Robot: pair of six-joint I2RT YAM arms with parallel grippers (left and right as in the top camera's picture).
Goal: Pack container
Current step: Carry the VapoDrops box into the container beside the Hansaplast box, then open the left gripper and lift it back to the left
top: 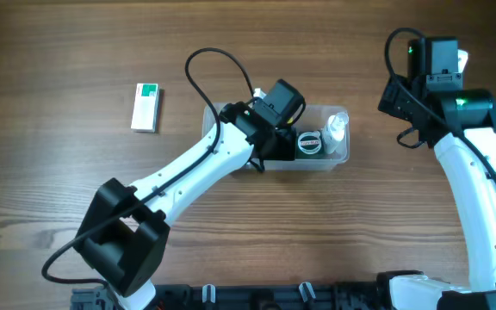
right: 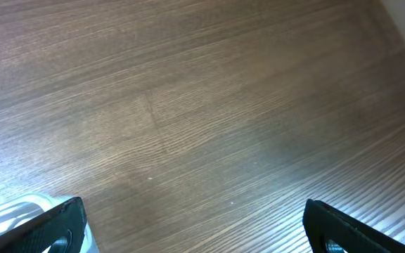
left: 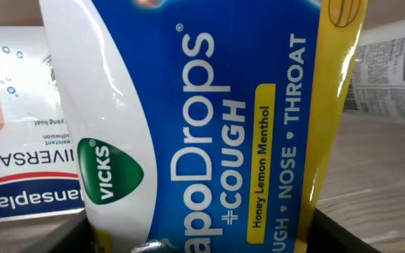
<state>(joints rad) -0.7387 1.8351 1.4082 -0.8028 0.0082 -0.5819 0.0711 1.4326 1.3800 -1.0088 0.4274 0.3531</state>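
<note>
Left pincer [top: 269,139] grips cough-drop bag [left: 209,126] inside container [top: 341,158]; right pincer [right: 199,228] agape over table [right: 188,105]

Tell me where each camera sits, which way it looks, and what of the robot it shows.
Overhead: above the table, looking straight down; left arm and right arm show, the left reaching into the container.
Left wrist: close against a Vicks bag; its dark fingers at the bottom corners.
Right wrist: looking down at bare wood; its fingers at the bottom corners.
Shared: overhead and right wrist see the table.
</note>
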